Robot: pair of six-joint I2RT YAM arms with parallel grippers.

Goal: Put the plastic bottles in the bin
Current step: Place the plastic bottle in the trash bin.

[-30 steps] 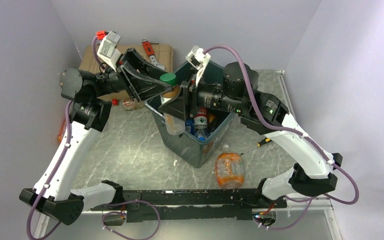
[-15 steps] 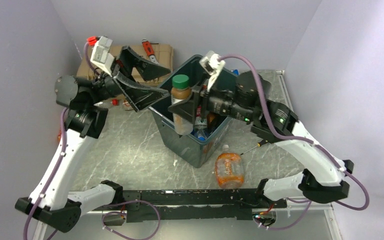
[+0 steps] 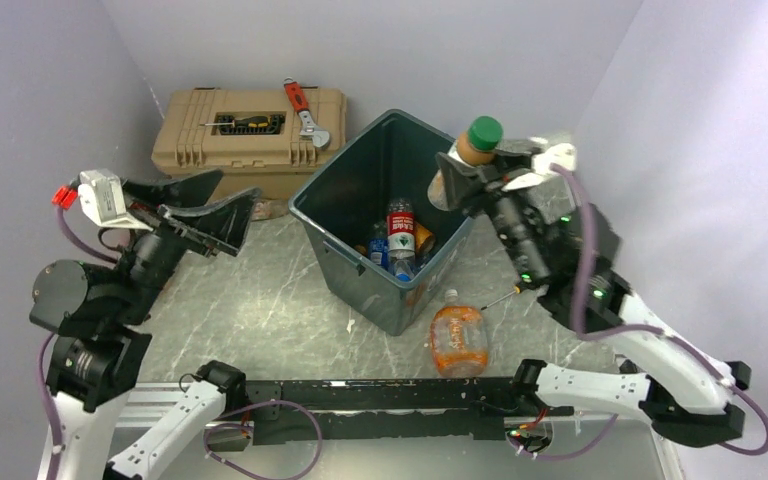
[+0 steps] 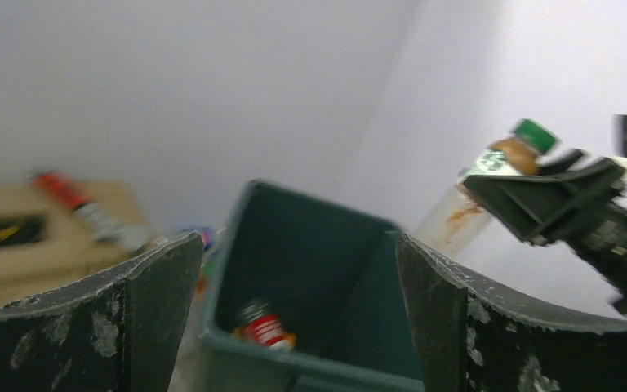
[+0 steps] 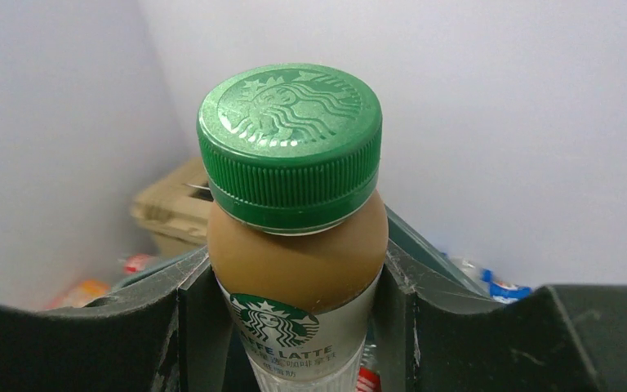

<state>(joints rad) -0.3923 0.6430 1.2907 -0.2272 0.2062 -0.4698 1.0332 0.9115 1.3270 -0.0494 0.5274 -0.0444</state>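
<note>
Right fingers (image 5: 163, 327) pinch the green-capped bottle (image 3: 475, 148), cap up, at the bin's (image 3: 355, 285) far-right rim, its opening just left (left fingers (image 4: 90, 327) spread, empty, well apart).

The grey marbled worktop (image 3: 260, 300) carried a dark green bin (image 3: 355, 290) at centre frame and a tan toolbox (image 3: 190, 150) at upper left. An orange-labelled bottle (image 3: 458, 338) lay just below the bin, a screwdriver (image 3: 508, 292) to its right.
</note>
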